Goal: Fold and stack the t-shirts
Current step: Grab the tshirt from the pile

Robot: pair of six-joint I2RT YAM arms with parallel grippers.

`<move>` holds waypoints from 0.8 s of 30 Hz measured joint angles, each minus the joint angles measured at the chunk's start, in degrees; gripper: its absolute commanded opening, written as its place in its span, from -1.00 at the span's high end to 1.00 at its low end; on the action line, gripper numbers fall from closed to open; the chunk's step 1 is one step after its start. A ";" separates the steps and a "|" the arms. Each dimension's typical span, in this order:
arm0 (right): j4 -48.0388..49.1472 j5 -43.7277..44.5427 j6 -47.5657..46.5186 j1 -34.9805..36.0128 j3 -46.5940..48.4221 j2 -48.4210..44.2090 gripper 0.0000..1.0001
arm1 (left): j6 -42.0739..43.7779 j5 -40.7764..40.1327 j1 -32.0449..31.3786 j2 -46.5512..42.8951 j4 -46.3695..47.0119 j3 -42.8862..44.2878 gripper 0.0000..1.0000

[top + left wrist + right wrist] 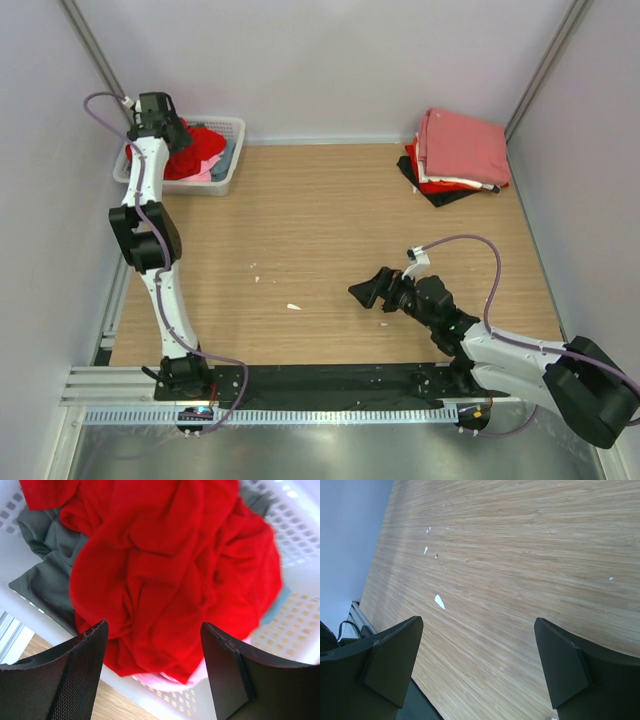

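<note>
— Where the left gripper (154, 630) hangs, are its fingers (80, 670) clamped on anything?
— No, spread wide and empty, just above the crumpled red t-shirt (170, 565) in the white basket (300, 525); a grey t-shirt (45, 555) lies beside it.
— And the right gripper (479, 630)?
— Fingers apart too, grasping nothing, over the wooden table (520, 540). Folded t-shirts (458, 152) sit stacked at the far right corner, salmon-pink on top, well apart from the basket.

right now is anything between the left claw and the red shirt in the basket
Nothing visible. The open left claw hangs over the red t-shirt, which lies on top in the basket; the grey shirt sits beside it.
</note>
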 measured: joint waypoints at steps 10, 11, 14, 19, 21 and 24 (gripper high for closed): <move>0.04 1.09 0.00 0.00 0.07 1.51 -0.99 | -1.64 2.54 0.66 3.26 0.66 0.87 0.93; 0.04 1.25 0.02 0.00 0.07 1.70 -0.99 | -1.86 2.82 0.66 3.28 0.79 0.92 1.00; 0.02 1.57 0.02 0.02 0.26 2.19 -1.00 | -1.57 4.09 0.63 3.28 0.87 1.07 1.00; 0.02 1.90 0.07 0.00 0.28 2.49 -0.99 | -1.70 6.73 0.48 2.82 0.90 1.18 1.00; 0.02 1.95 0.17 0.00 0.31 2.54 -0.99 | -1.66 7.43 0.04 1.60 0.57 1.16 1.00; -0.02 2.34 0.22 0.00 0.31 2.49 -0.92 | -1.07 7.72 -1.77 -2.75 -0.15 1.14 0.99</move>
